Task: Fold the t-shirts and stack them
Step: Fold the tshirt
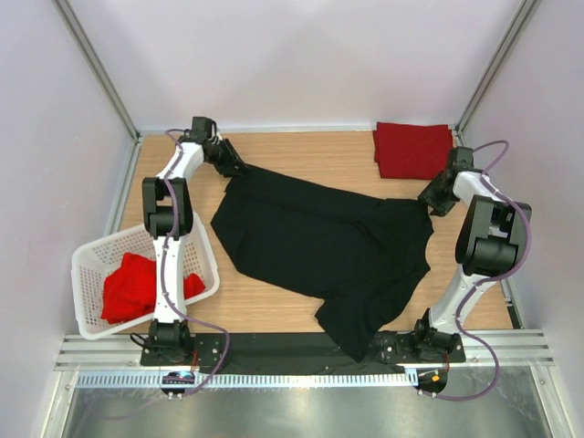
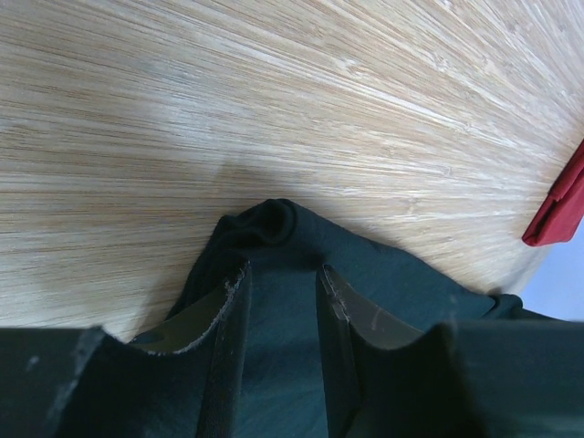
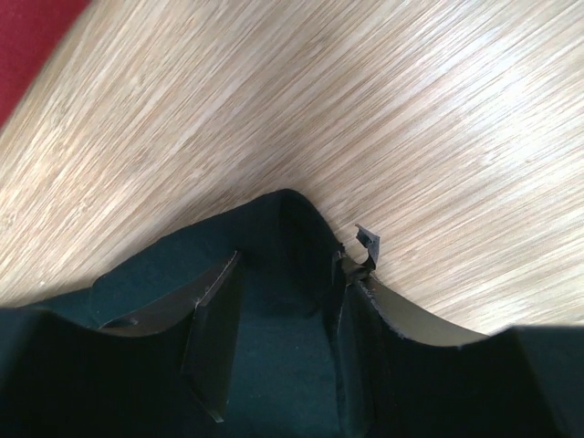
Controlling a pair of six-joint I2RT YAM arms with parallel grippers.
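Observation:
A black t-shirt (image 1: pixel 324 242) lies spread across the middle of the table, and its near end hangs over the front edge. My left gripper (image 1: pixel 233 170) is at the shirt's far left corner. In the left wrist view the gripper (image 2: pixel 283 269) is partly open over the black t-shirt (image 2: pixel 265 224), with cloth filling the gap between the jaws. My right gripper (image 1: pixel 427 203) is at the shirt's right corner. In the right wrist view it (image 3: pixel 287 260) is closing on the black cloth (image 3: pixel 283 214). A folded red t-shirt (image 1: pixel 412 149) lies at the far right.
A white lattice basket (image 1: pixel 87 265) stands at the near left beside the left arm, with a crumpled red t-shirt (image 1: pixel 132 285) in it. The folded red t-shirt shows at the edge of the left wrist view (image 2: pixel 557 214) and of the right wrist view (image 3: pixel 27 36).

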